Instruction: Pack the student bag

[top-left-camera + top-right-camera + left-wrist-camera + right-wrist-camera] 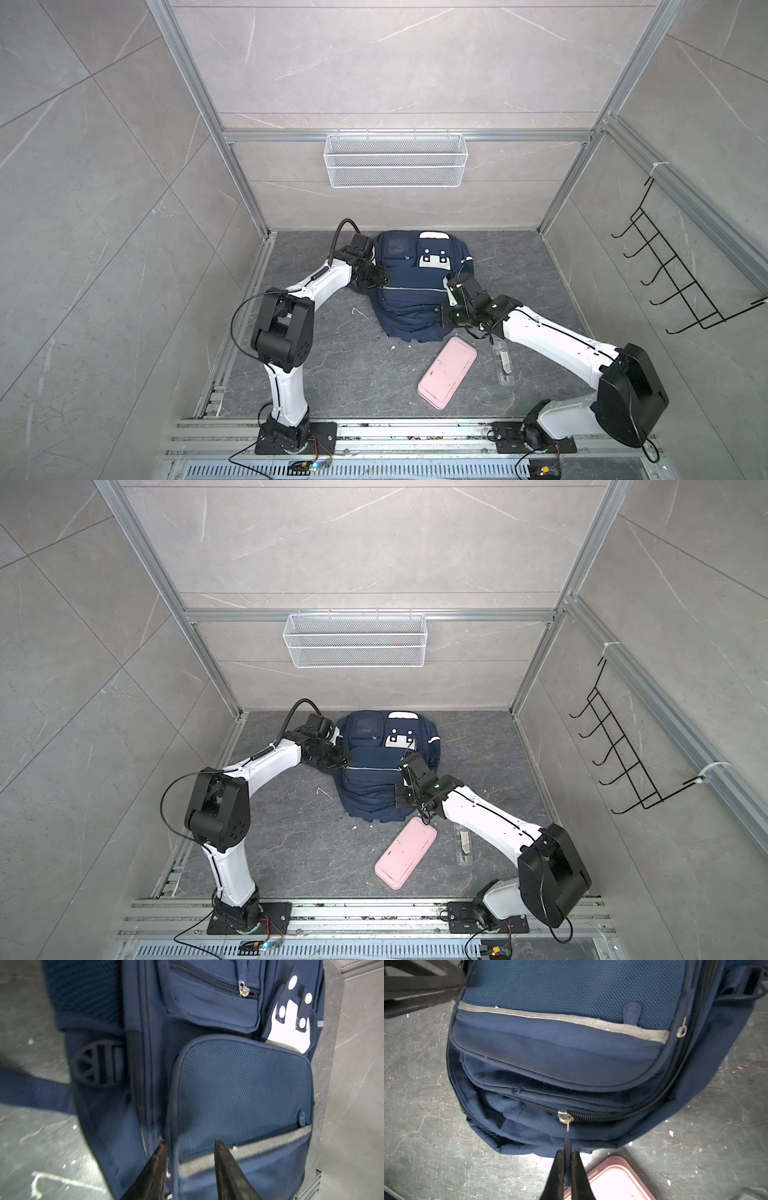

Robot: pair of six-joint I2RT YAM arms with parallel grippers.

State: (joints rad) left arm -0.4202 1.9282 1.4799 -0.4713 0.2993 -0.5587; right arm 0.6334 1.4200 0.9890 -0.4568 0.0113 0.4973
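Student bag (411, 307), a large navy-blue fabric backpack with white patches, lies front-up at the far middle of the dark grey stone-patterned tabletop (332, 374), and both arms reach in to it.

In the right wrist view, the right gripper (568, 1152) has its two black fingers pressed together on the zip pull (568, 1140), a narrow navy tab hanging from a silver metal slider (565, 1116). The slider sits partway along the main compartment's curved zipper, at the end of the student bag that faces the robot. On one side of it the teeth are meshed; on the other the track gapes and shows lighter blue lining.

In the left wrist view, the left gripper (190, 1144) has its jaws partly apart, astride the piped edge of the front pocket near the thin silver reflective stripe (270, 1142). Whether they press on that edge cannot be told.

Near the bag, toward the robot, lie a flat pink oblong case (448, 372) and, just beside it, a slim clear plastic box (503, 361), both unpacked.

The step in hand looks like opening the main compartment. The next move probably calls for drawing the slider along the curve while the left gripper steadies the soft fabric against the pull.
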